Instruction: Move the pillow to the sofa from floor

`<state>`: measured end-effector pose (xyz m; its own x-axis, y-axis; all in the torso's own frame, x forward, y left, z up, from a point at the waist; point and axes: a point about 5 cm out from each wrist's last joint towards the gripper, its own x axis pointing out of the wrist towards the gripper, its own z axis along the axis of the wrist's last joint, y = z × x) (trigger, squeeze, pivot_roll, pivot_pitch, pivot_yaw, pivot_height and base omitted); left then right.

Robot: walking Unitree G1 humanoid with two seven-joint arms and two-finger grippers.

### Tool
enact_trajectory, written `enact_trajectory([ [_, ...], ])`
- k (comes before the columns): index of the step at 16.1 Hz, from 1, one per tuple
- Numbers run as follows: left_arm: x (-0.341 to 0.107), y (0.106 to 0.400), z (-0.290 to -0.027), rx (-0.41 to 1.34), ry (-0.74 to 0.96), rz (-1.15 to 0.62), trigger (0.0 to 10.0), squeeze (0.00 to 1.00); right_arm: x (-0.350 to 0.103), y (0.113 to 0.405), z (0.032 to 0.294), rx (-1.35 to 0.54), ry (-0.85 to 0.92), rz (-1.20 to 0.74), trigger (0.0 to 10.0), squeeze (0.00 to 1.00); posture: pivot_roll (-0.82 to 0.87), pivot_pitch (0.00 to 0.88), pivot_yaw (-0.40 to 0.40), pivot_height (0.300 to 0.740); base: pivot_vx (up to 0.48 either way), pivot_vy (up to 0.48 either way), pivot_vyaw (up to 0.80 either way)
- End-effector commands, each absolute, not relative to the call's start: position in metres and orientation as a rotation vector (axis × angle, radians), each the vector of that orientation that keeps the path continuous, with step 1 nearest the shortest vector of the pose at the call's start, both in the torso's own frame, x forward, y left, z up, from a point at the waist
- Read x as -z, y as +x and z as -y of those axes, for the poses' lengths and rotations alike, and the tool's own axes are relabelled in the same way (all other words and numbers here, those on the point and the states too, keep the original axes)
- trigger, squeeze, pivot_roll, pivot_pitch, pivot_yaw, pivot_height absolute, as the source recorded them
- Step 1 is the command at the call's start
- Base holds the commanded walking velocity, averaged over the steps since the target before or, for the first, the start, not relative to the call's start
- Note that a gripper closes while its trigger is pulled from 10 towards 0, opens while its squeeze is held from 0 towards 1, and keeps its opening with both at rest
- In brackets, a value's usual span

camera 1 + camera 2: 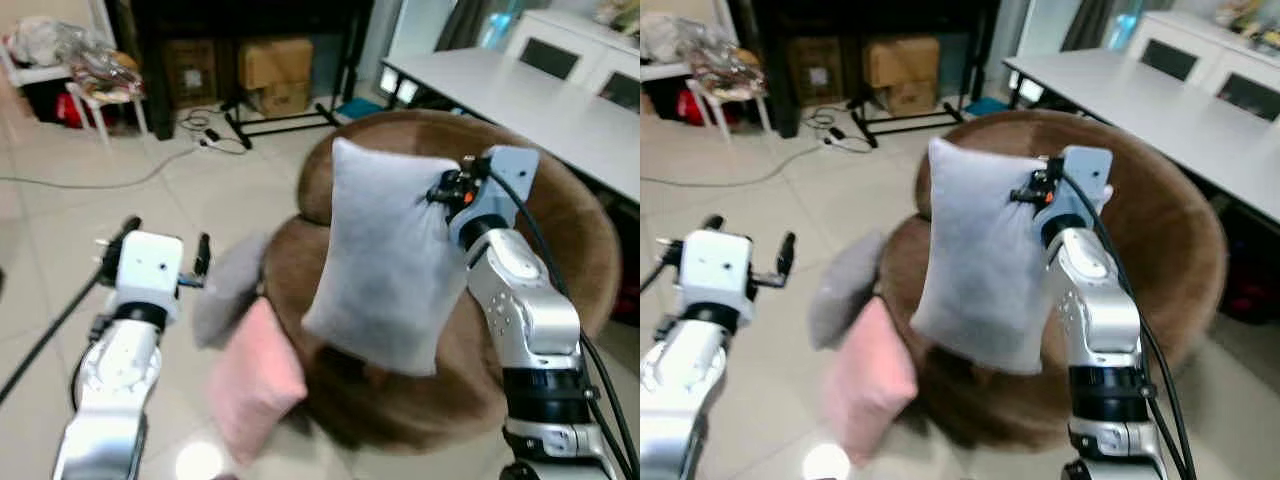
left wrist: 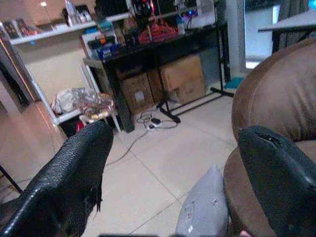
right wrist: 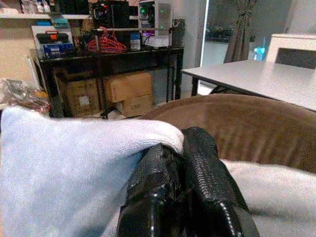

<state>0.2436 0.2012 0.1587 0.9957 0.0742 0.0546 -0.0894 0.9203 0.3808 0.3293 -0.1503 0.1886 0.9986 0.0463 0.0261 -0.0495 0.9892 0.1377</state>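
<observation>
Above brown sofa (image 1: 560,240) — right gripper (image 1: 447,190) jaws clamp grey pillow (image 1: 385,265); left gripper (image 1: 150,255) jaws wide.

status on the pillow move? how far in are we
Done: the light grey pillow is off the floor, pinched at its upper edge by the right gripper.
In hand: it hangs over the seat of the round brown sofa, not yet released.
Left: lower and let go. A pink pillow and a darker grey pillow sit beside the sofa. The left gripper is open, holding nothing.
</observation>
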Motion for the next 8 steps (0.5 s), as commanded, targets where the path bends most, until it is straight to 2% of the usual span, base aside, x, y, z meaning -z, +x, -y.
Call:
enact_trajectory([
  [1, -0.156, 0.242, -0.202, -0.095, 0.402, 0.03, 10.0, 0.0, -0.2, 0.331, 0.146, -0.067, 0.138, 0.077, 10.0, 0.0, 0.05, 0.0, -0.127, 0.74, 0.0, -0.416, 0.0],
  [5, -0.156, 0.24, -0.201, -0.097, 0.407, 0.036, 10.0, 0.0, -0.192, 0.328, 0.138, -0.128, 0.124, 0.043, 10.0, 0.0, 0.05, 0.0, -0.116, 0.74, 0.0, -0.406, 0.0],
  [8, -0.155, 0.241, -0.198, -0.088, 0.422, 0.05, 10.0, 0.0, -0.183, 0.325, 0.134, -0.16, 0.106, 0.011, 10.0, 0.0, 0.05, 0.0, -0.112, 0.74, 0.0, 0.0, 0.0],
])
